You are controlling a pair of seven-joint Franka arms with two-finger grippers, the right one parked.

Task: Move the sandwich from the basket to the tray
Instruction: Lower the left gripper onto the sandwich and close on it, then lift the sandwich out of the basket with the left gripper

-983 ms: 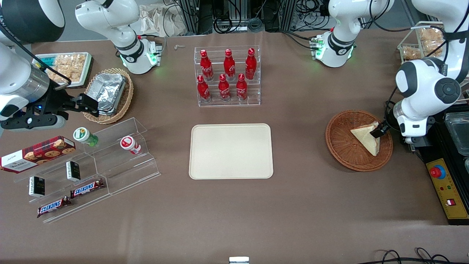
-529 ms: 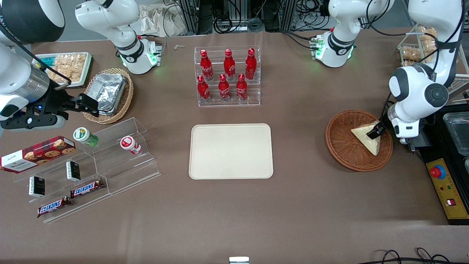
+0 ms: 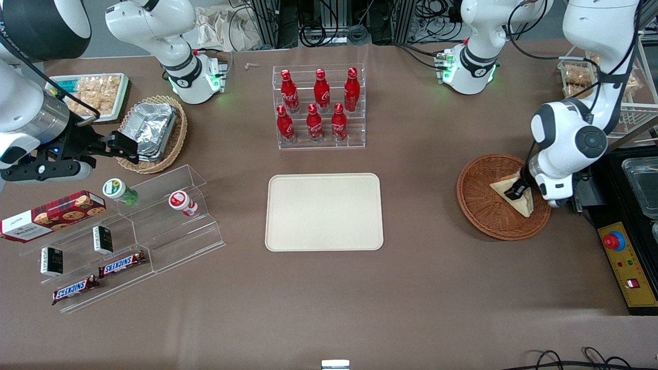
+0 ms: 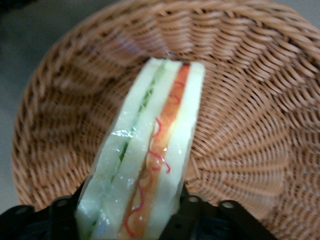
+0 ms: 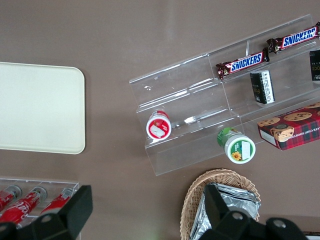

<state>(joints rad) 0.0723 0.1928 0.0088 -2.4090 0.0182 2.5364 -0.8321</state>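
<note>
The sandwich (image 3: 501,186) is a pale wedge lying in the reddish-brown wicker basket (image 3: 478,205) toward the working arm's end of the table. My left gripper (image 3: 515,193) is down in the basket at the sandwich. In the left wrist view the sandwich (image 4: 150,150) shows its red and green filling edge, and my gripper (image 4: 125,210) has one black finger pressed against each bread face. The sandwich still rests on the basket (image 4: 240,100). The cream-beige tray (image 3: 324,211) lies flat at the table's middle and also shows in the right wrist view (image 5: 35,107).
A clear rack of red bottles (image 3: 318,108) stands farther from the front camera than the tray. A black control box with a red button (image 3: 624,257) sits beside the basket at the table's end. Clear snack shelves (image 3: 128,231) and a tan basket of foil trays (image 3: 154,131) lie toward the parked arm's end.
My left arm has come down over the basket. The gripper moved from the sandwich's outer corner down along it, nearer the front camera, and now has the wedge between its fingers.
</note>
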